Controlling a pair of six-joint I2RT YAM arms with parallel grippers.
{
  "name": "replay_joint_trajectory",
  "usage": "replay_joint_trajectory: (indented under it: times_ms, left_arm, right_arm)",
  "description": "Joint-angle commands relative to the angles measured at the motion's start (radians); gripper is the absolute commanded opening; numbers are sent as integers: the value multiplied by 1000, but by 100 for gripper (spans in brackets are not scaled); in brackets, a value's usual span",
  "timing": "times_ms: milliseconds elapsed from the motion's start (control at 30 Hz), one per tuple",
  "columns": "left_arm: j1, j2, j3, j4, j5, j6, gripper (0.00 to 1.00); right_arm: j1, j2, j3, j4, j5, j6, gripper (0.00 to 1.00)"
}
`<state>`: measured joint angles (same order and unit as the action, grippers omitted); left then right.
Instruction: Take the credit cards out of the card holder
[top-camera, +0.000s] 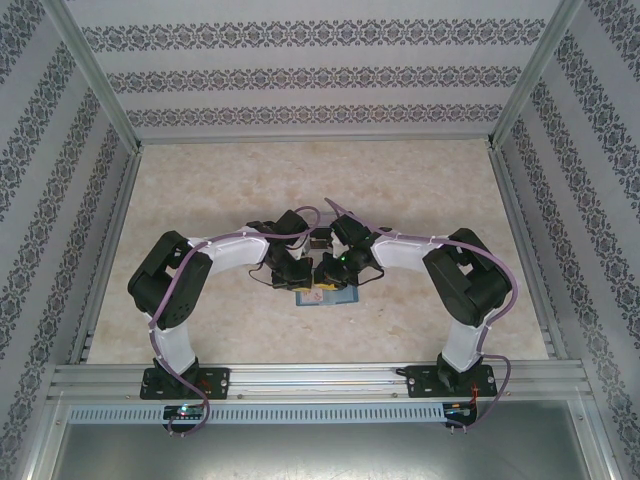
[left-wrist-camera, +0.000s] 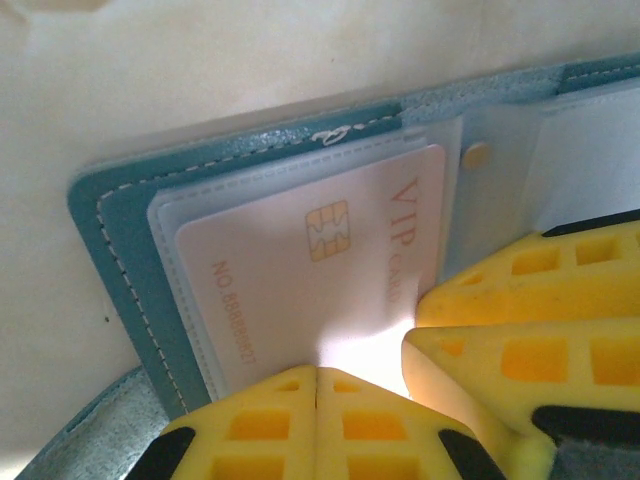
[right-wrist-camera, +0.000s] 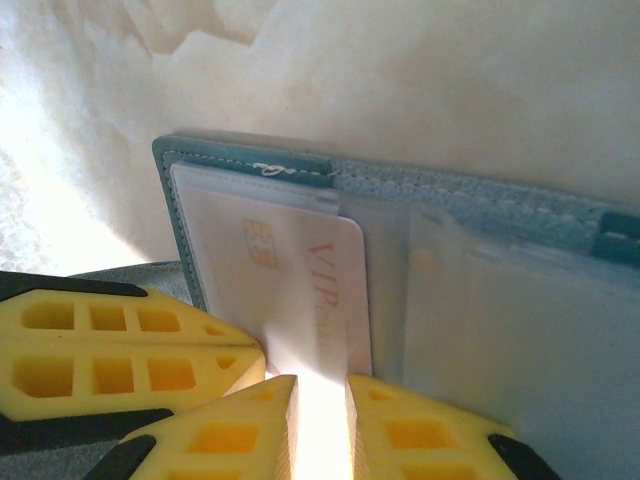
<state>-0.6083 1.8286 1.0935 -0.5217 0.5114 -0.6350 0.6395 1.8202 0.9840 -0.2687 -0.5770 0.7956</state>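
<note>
Wallet (top-camera: 325, 297) lies open and flat on the table (top-camera: 220, 190), near the middle and somewhat toward the near edge, directly beneath both grippers. In the left wrist view its teal border (left-wrist-camera: 120, 230) frames a stack of clear sleeves, and the same border is seen in the right wrist view (right-wrist-camera: 450, 185). One card (left-wrist-camera: 300, 290) rests on the wallet's left half. It is pale, with a chip, reddish "VIP" lettering and a printed number, and is also seen from the right wrist (right-wrist-camera: 300, 270). Whether it sits inside a sleeve or on top cannot be told. A small round stud (left-wrist-camera: 477, 155) sits on the middle flap just beside the card. Left gripper (left-wrist-camera: 317, 375) has its jaws pressed together, tips at the card's near edge. Whether anything is pinched between them cannot be told. Right gripper (right-wrist-camera: 322, 395) has its jaws narrowly apart, and the card's near edge runs into the glare between them, so no grip can be confirmed. The two grippers stand just beside each other over the card, left (top-camera: 290, 272) and right (top-camera: 338, 268).
</note>
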Motion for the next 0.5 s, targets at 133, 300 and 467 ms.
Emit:
replay_joint_trajectory:
  times_ms: [133,300,467]
  left_arm:
    - [8,12,20,-53,-17,19,2]
    - [8,2,20,-56,-27,18,4]
    - [8,-2,25,-64,-34,18,6]
  right_arm:
    - [12,30,20,-6,6,0,21]
    - [11,24,31,-81,73,-41,21]
    - [11,16,47,-143,112,-77,21]
